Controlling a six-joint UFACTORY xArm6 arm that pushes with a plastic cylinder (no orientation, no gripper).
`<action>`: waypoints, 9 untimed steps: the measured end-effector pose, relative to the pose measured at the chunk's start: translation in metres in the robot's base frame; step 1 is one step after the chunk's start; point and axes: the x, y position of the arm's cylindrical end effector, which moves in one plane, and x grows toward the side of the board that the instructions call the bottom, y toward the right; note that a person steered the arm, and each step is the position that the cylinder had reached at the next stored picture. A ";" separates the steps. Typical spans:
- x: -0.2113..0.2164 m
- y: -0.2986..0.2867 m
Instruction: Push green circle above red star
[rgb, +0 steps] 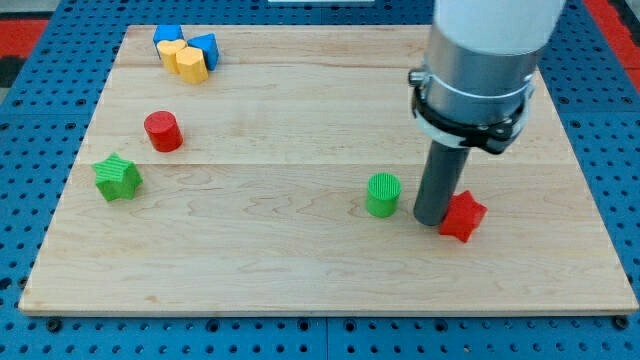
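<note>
Item: green circle (382, 194), a short ribbed cylinder standing upright on the bench (300, 270), right of centre and just off the view's left of my tip (432, 221). The tip sits between it and the red star (463, 216), touching or nearly touching the star. No claw is fitted, only this rod, so nothing is pinched; judged need: circle goes toward the view's top-right, beyond the star.

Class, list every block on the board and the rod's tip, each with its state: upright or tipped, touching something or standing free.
Green circle: upright, free, left of the tip.
Red star: flat, against the tip's right side.
Tip: on the board, between green circle and red star.
Red cylinder: upright, free.
Green star: flat, free.
Blue and yellow blocks: clustered, touching, top left.
</note>
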 end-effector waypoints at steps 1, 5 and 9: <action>-0.018 0.002; -0.011 0.050; -0.021 -0.044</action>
